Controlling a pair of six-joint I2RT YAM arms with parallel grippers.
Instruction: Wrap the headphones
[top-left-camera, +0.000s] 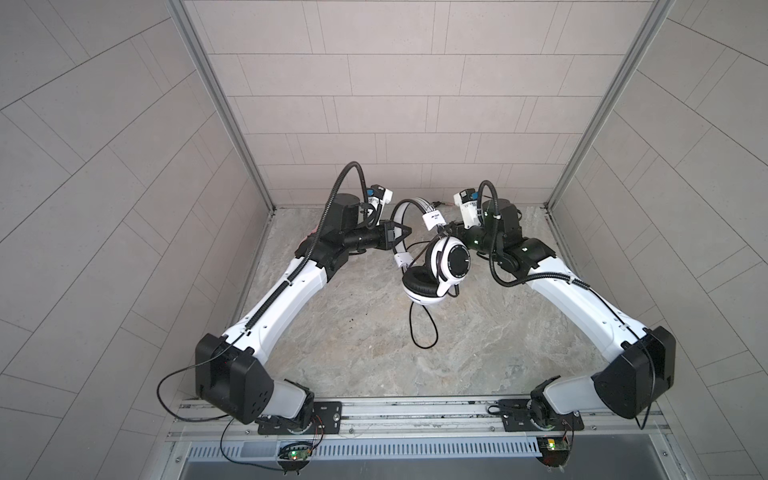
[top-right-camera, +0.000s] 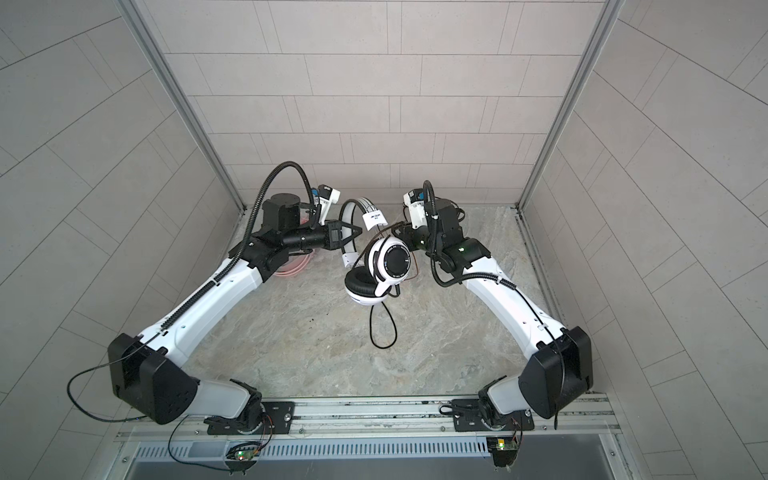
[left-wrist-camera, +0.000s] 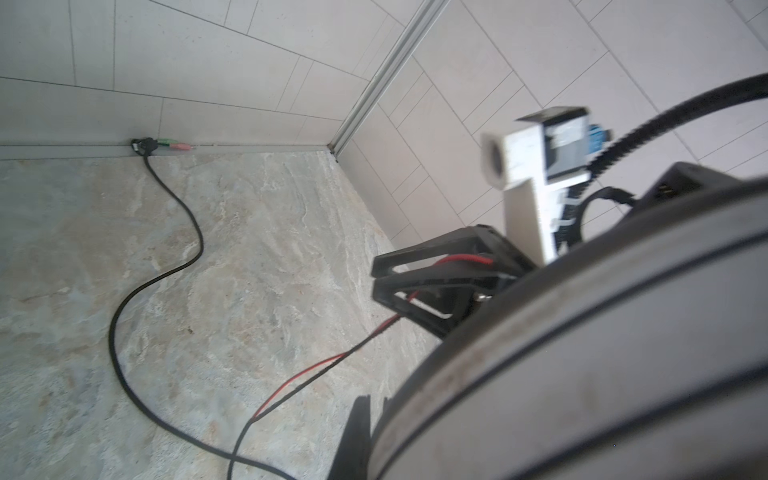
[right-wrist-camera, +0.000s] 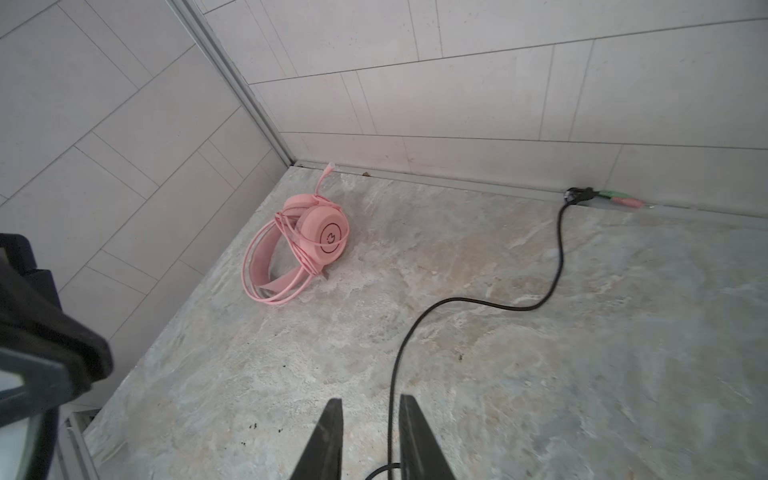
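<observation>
You are holding the striped headphones (top-left-camera: 446, 266) above the counter (top-left-camera: 353, 332) with the left tool (top-left-camera: 406, 232) clamped on their band, seemingly leaving the right tool (right-wrist-camera: 370, 405), jaws apart around the black cable (right-wrist-camera: 415, 320), free to wind it.

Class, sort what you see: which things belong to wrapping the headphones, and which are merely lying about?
Job: white-and-black headset, its black cable, left gripper, right gripper.
Lying about: pink headset, dark specks on the table.

I see glossy plastic on the striped headset (top-left-camera: 451, 261), matt plastic on the pink headset (right-wrist-camera: 325, 235), a mottled stone-look table (top-left-camera: 353, 345), matt walls (top-left-camera: 374, 83).
</observation>
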